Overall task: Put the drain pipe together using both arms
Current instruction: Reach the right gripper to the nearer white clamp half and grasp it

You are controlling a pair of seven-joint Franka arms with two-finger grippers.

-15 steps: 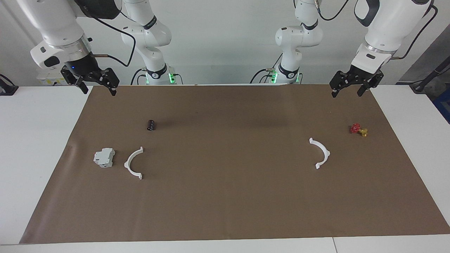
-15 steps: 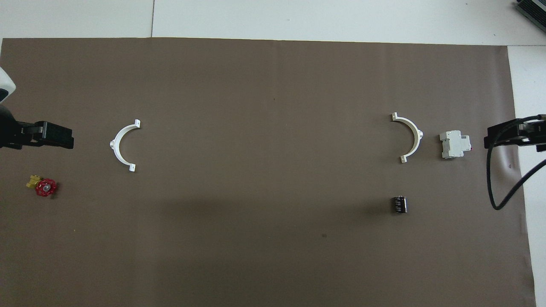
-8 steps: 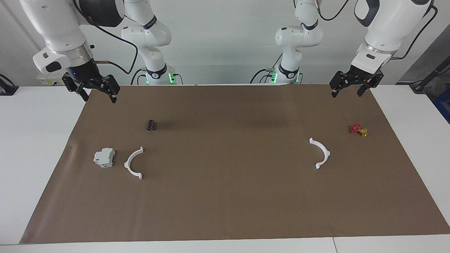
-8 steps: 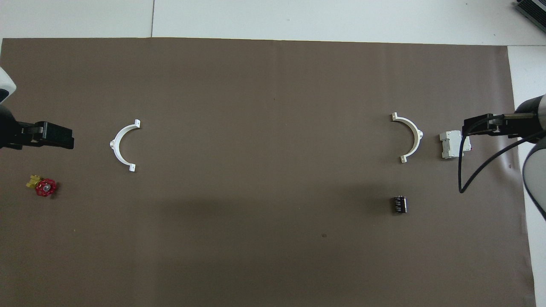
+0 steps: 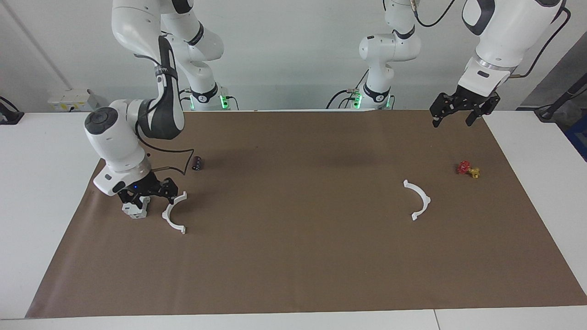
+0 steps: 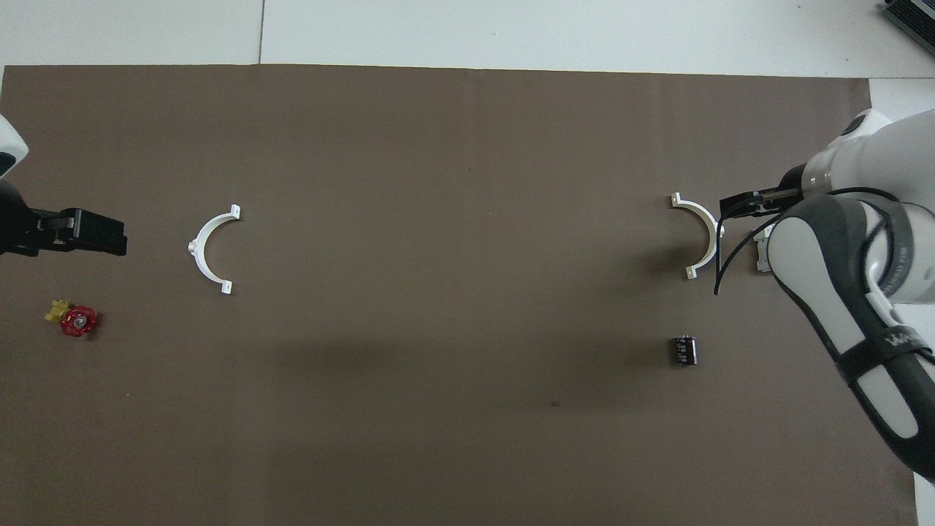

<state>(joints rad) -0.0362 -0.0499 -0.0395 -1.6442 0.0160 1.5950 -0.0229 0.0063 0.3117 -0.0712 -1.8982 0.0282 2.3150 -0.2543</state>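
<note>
The drain pipe lies as two separate white half-rings on the brown mat. One half-ring [image 5: 174, 213] [image 6: 703, 234] is toward the right arm's end, beside a grey-white block [image 5: 135, 210]. The other half-ring [image 5: 420, 200] [image 6: 210, 250] is toward the left arm's end. My right gripper [image 5: 153, 199] [image 6: 734, 204] hangs open and low over the gap between the block and the first half-ring, holding nothing. My left gripper [image 5: 451, 122] [image 6: 109, 237] waits open and raised above the mat's corner by its base.
A small black cylinder [image 5: 197, 163] [image 6: 684, 350] lies nearer to the robots than the first half-ring. A red-and-yellow valve [image 5: 467, 169] [image 6: 73, 319] sits under the left gripper's side of the mat. In the overhead view the right arm hides most of the block [image 6: 762, 252].
The right arm has swung down from high over the mat's corner to just above the block and the half-ring beside it. The left arm and all objects have stayed put.
</note>
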